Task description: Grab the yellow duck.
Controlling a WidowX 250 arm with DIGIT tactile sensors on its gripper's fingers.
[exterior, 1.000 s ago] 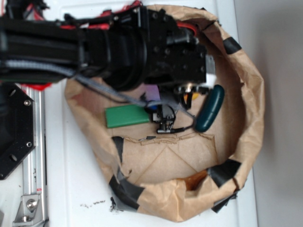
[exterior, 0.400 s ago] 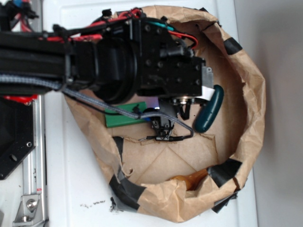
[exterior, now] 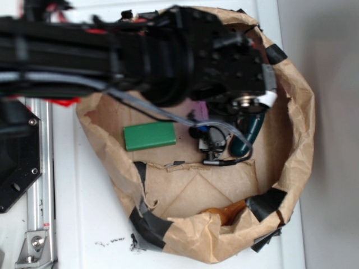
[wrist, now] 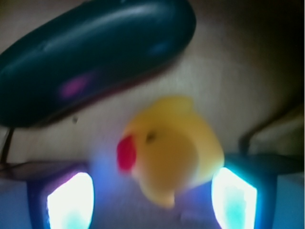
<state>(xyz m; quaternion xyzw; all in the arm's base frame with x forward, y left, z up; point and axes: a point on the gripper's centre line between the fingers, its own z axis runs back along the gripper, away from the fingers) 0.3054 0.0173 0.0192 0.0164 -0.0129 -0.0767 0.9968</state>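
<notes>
Since a second ago the arm has swung toward the right edge of the paper-lined basket (exterior: 291, 168), carrying the tool (wrist: 150, 191) over the yellow duck (wrist: 169, 148). That duck sits on the brown paper floor just beside the dark green cucumber (wrist: 90, 57), red beak pointing left in the wrist view, its body between the two lit fingers (wrist: 71, 200), which stand wide apart and hold nothing. It looks light, soft and squashy, likely slick; the rounded body is the best place to pinch. From outside, the arm reaches in from the left, wrist pointing down, hiding the duck
</notes>
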